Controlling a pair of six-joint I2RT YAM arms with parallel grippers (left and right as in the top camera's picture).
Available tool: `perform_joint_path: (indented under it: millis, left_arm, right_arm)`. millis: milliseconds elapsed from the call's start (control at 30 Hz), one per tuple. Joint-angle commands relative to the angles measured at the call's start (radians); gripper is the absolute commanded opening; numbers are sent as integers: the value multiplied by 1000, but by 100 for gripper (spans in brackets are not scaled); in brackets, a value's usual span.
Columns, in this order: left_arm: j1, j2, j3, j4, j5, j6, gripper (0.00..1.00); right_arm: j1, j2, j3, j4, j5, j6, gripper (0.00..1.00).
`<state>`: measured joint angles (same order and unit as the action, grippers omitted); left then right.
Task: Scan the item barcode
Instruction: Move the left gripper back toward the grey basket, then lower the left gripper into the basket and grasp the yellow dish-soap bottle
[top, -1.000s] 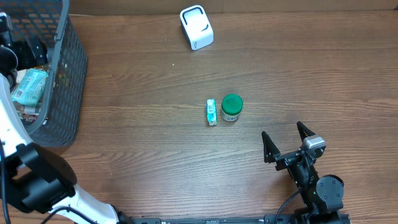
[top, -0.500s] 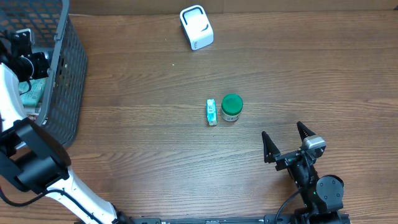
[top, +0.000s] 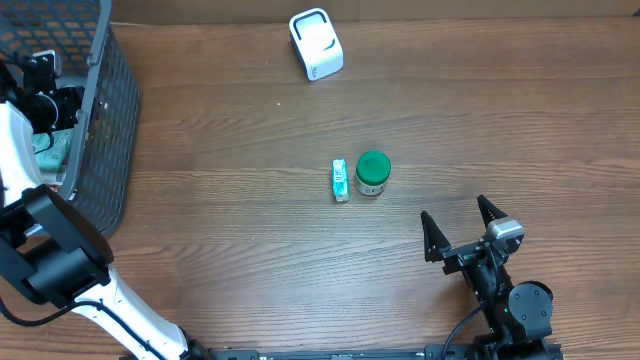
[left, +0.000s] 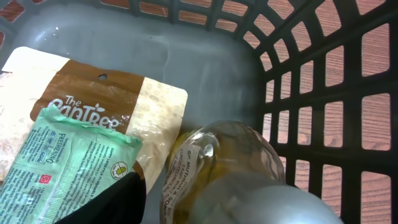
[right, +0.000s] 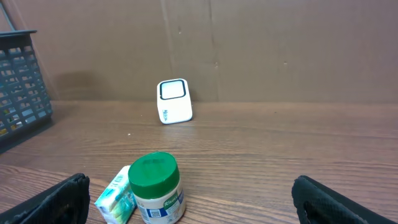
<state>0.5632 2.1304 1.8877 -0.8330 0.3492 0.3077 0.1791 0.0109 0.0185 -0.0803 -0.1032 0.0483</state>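
At the tabletop's (top: 300, 260) left edge, toward the far corner: basket (top: 105, 120), dark grey, lattice walls. We list its contents from the left wrist view.

1. Bottle (left: 217, 158): clear, with a yellowish fill, on the basket floor near the lattice wall. We take it for the thing to be scanned.
   - Position: directly under the left pincer (left: 199, 208), with one dark finger to one side and the bottle's own blurred grey top end in view.
   - Long axis: it seems to run toward the lens, though we cannot be sure.
   - Grip: the jaws stand part-way in on either side. Whether they bear on the bottle we cannot tell.
   - Label: small print down one side, too blurred to read. No barcode shows.
2. Pouch (left: 106, 93): brown and cream, flat, just beside the bottle. It reads "The … Tree"; we cannot make out the middle letters.
3. Packet (left: 68, 155): pale green, lying on the pouch. One word appears to read "REFRESHING"; the rest is too small.

Far edge, near the middle: scanner (top: 316, 44), white, with no legible writing, well apart from the basket.

Mid-tabletop:
- Jar (top: 372, 173): green lid, upright, label unread.
- Box (top: 341, 180): small, teal and white, just beside the jar on its basket side.

Near edge, right of the middle: right pincer (top: 453, 212), jaws spread wide and empty, well apart from the bottle. We judge the left arm far the nearer.
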Motion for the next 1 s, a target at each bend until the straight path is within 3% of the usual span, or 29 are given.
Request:
perform_joint_path:
  millis: [0, 200, 267, 333, 733, 800, 833, 900, 967]
  left_arm:
    - [-2, 3, 12, 8, 17, 10, 63]
    - [-1, 4, 10, 3, 17, 10, 68]
    - [-2, 4, 5, 3, 18, 6, 81]
    - [-2, 6, 1, 3, 18, 3, 100]
    - [-2, 9, -1, 3, 18, 3, 100]
    - [-2, 9, -1, 2, 18, 3, 91]
    - [-2, 9, -1, -1, 18, 3, 77]
    - [-2, 9, -1, -1, 17, 3, 61]
    - [-2, 10, -1, -2, 18, 3, 58]
  right_arm:
    - [5, -8, -10, 4, 7, -4, 100]
    - [5, -8, -10, 4, 7, -5, 100]
    - [5, -8, -10, 4, 7, -4, 100]
    - [5, -8, -10, 4, 7, -4, 100]
    - [5, -8, -10, 4, 7, -4, 100]
    - [5, -8, -10, 4, 7, -5, 100]
    - [5, -8, -10, 4, 7, -5, 100]
    - [5, -8, -10, 4, 7, -4, 100]
    - [5, -8, -10, 4, 7, -5, 100]
